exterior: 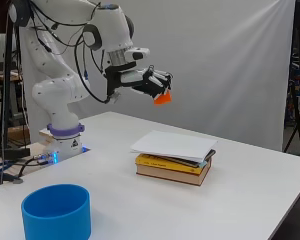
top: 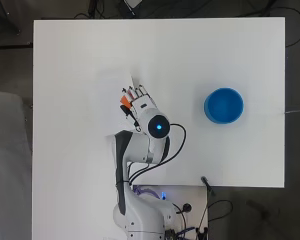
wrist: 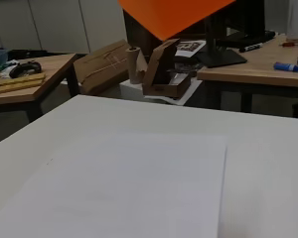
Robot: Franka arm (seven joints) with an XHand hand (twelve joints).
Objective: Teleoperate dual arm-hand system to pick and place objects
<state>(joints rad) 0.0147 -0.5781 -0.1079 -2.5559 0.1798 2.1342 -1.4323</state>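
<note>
My hand (exterior: 142, 80) is raised well above the table with its fingers curled round a small orange block (exterior: 163, 98), which sticks out below the fingertips. From overhead the hand (top: 140, 102) and the orange block (top: 125, 101) hang over a stack of books (exterior: 173, 169) topped by a white sheet (exterior: 173, 144). The wrist view has a corner of the orange block (wrist: 171, 15) close to the camera, with the white sheet (wrist: 139, 188) spread beneath. A blue round container (top: 223, 105) stands apart at the right of the table, seen near the front in the side view (exterior: 56, 214).
The white table (top: 70, 55) has bare room around the stack and the container. The arm's base and cables (top: 145, 200) sit at the table's near edge. Desks and cardboard boxes (wrist: 104, 64) show in the room behind.
</note>
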